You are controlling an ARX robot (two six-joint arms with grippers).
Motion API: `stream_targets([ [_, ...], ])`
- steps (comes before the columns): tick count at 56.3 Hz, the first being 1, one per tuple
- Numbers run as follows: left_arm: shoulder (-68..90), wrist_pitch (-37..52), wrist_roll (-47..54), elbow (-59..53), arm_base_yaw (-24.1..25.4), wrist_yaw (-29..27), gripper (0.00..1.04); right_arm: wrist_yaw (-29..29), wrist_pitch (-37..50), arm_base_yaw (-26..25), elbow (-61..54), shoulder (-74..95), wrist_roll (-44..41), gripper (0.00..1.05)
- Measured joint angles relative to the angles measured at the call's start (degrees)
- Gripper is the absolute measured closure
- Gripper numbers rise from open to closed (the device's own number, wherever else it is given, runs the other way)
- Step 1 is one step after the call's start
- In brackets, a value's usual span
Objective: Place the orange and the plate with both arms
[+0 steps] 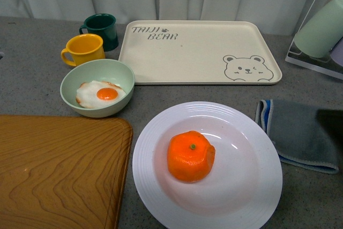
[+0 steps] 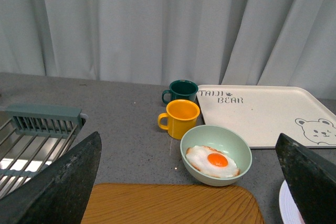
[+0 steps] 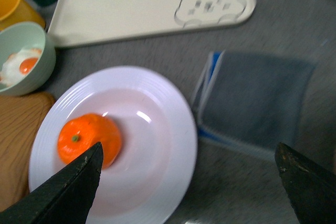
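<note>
In the well of the white plate (image 1: 252,186): the orange (image 1: 191,155), stem dot up, a little left of the plate's centre. Plate flat on the grey surface (image 1: 32,79) near its front edge, slightly right of the middle. Just beside it, at the front-left corner, a wooden board (image 1: 59,170). Behind the board, a pale green bowl (image 1: 107,68) with a fried egg (image 1: 102,95). Behind the bowl, a yellow mug (image 1: 84,48) and a dark green mug (image 1: 102,28). Along the back edge, a cream bear tray (image 1: 198,52). Toward the right edge, a folded grey cloth (image 1: 300,132), against the plate's rim.

Spread wide with nothing pinched: left end effector (image 2: 187,137), above the board, facing bowl and mugs. Likewise spread wide: right end effector (image 3: 189,145), off to the front right of the plate, one finger (image 3: 73,182) overlapping the orange in its wrist view. Not touching it.
</note>
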Motion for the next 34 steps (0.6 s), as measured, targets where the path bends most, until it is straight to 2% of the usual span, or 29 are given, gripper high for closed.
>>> stream_targets([
  [14, 0.0, 0.0, 0.0, 0.0, 0.0, 0.0, 0.07, -8.0, 0.6, 2.3, 6.3, 20.8, 15.6, 0.09],
  [34, 0.0, 0.0, 0.0, 0.0, 0.0, 0.0, 0.07, -13.2, 2.9, -0.8, 13.2, 39.0, 20.1, 0.09],
])
